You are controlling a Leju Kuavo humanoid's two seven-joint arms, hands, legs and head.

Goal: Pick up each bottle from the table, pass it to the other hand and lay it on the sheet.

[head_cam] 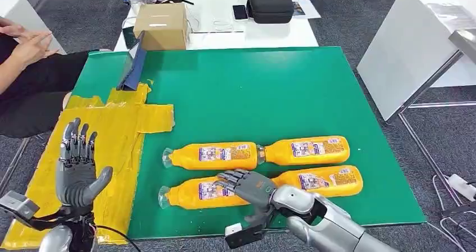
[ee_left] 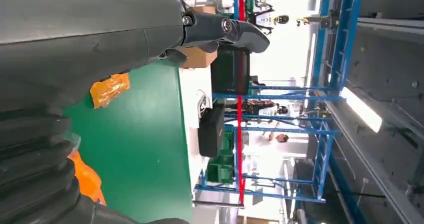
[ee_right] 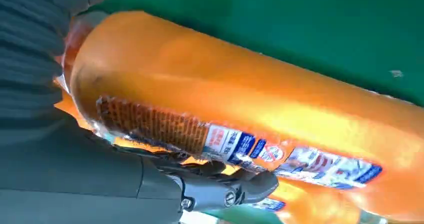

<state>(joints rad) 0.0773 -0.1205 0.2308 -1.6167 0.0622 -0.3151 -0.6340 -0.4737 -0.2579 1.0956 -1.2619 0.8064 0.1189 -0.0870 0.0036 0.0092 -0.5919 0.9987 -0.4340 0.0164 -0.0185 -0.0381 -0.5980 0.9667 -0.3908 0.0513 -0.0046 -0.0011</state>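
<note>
R hand (head_cam: 247, 186) over near-left bottle (head_cam: 196, 193), grasp unclear; L hand (head_cam: 76, 168) released, above yellow sheet (head_cam: 120, 134).

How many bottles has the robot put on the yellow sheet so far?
None yet. The yellow sheet holds no bottles; all four still lie on the green mat. The right hand rests over the front left bottle, apparently starting a grasp. The left hand waits open above the sheet. All four passes remain.

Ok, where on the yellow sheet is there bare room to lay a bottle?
The yellow sheet is bare from the left hand up to the tablet. The crowded part is the green mat's near edge: four bottles lie there, with the right hand over them.
</note>
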